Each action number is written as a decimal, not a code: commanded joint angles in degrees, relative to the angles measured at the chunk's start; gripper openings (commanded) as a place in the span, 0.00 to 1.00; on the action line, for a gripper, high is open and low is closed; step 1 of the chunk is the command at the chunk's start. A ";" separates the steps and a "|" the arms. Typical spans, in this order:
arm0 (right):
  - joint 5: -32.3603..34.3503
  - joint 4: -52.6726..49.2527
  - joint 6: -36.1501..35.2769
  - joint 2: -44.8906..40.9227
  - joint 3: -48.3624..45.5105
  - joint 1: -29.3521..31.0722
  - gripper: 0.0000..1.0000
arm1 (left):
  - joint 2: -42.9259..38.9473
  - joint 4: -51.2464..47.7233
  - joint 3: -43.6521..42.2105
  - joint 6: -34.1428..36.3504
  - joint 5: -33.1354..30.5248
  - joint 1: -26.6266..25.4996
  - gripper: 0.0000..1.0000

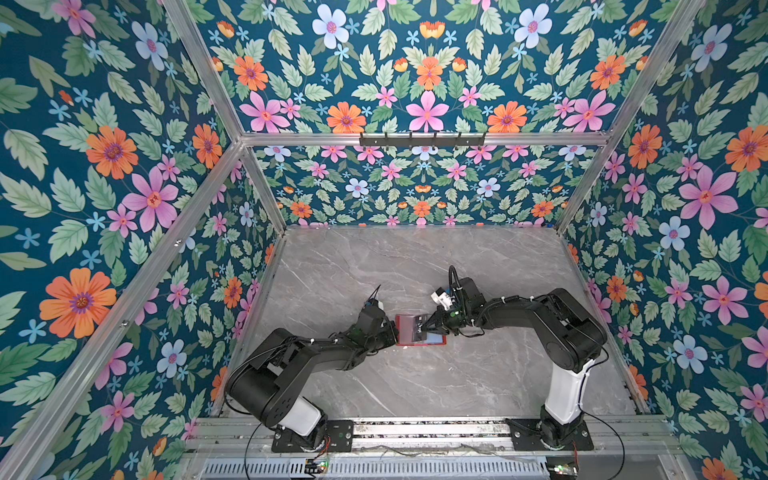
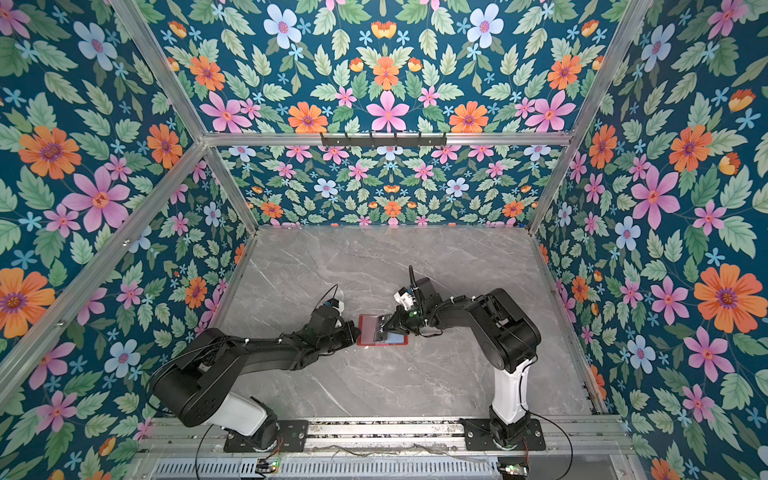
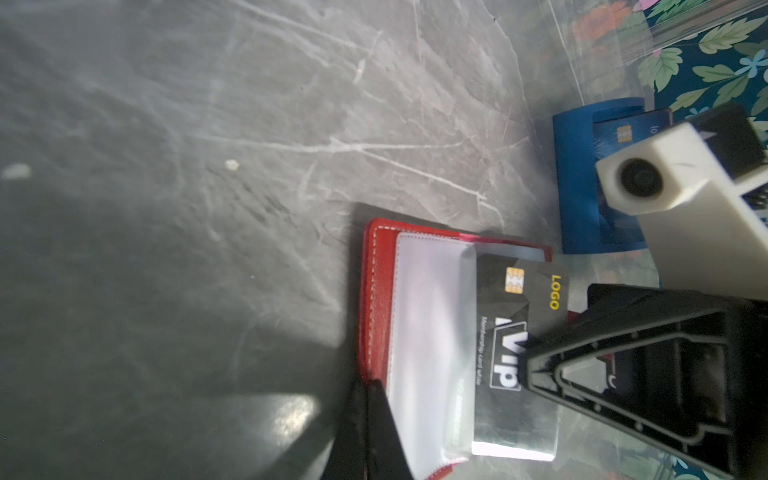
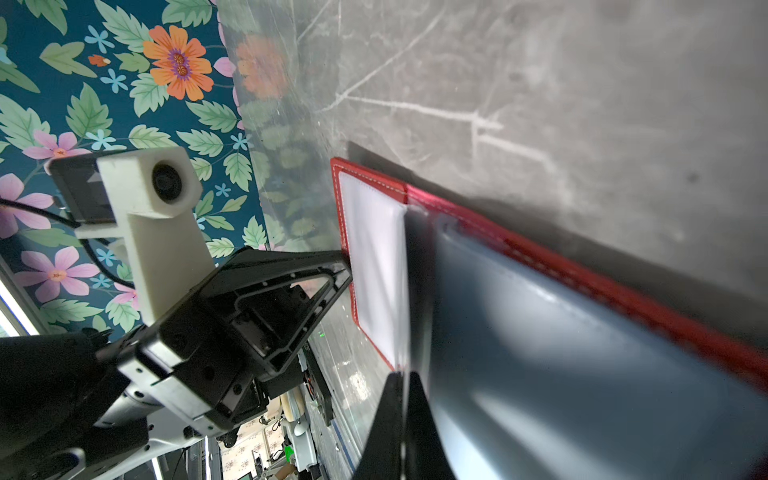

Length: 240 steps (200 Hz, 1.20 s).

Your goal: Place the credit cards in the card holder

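Cards: my right tool (image 4: 402, 382) grips the VIP card (image 3: 498, 316), part-way into the holder's (image 3: 376, 299) clear sleeve. My left tool (image 3: 366, 395), clenched, pins the holder's edge to the desk (image 3: 208, 208). Beyond, a blue card (image 3: 615, 137) stands in the stand (image 3: 577, 187). By my reckoning this insertion is unfinished, with at least one card left.

Grey marble tabletop (image 1: 415, 374), floral walls (image 1: 104, 166), small blue stand (image 3: 577, 187)

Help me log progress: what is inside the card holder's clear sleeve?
The black VIP card is partly inside the clear sleeve of the card holder, LOGO end out. The right end effector covers part of it; sleeves beneath are hidden.
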 commanded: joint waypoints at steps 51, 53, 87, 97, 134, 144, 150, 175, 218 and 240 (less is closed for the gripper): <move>7.20 -11.39 -6.13 -2.92 3.08 0.59 0.42 | -0.21 -8.44 -0.33 1.22 1.63 -0.22 0.00; 7.60 -11.91 -6.35 -3.00 3.22 0.62 0.42 | -0.22 -8.44 -0.32 1.23 1.72 -0.24 0.00; 14.00 -20.14 -9.68 -4.05 6.43 1.84 0.50 | -0.69 -8.35 -0.23 1.58 1.94 -0.22 0.00; 16.73 -22.54 -10.37 -4.35 7.42 2.42 0.51 | -0.83 -8.35 -0.31 1.57 2.01 -0.26 0.00; 26.70 -28.76 -11.92 -5.77 10.26 5.05 0.52 | -1.22 -8.62 -0.36 1.58 1.83 -0.27 0.00; 28.66 -30.05 -12.02 -6.16 10.71 5.67 0.51 | -1.35 -8.62 -0.40 1.56 1.82 -0.27 0.00; 29.59 -30.79 -12.11 -6.33 10.92 5.96 0.50 | -1.40 -8.70 -0.38 1.58 1.81 -0.27 0.00; 34.39 -34.50 -12.11 -6.53 12.03 7.05 0.42 | -1.66 -8.96 -0.30 1.58 1.52 -0.27 0.00; 36.51 -38.35 -12.55 -4.45 14.20 8.60 0.20 | -1.72 -9.10 -0.04 1.58 1.49 -0.25 0.00; 37.37 -39.72 -12.42 -3.51 15.14 9.29 0.14 | -1.63 -9.06 0.00 1.57 1.57 -0.36 0.00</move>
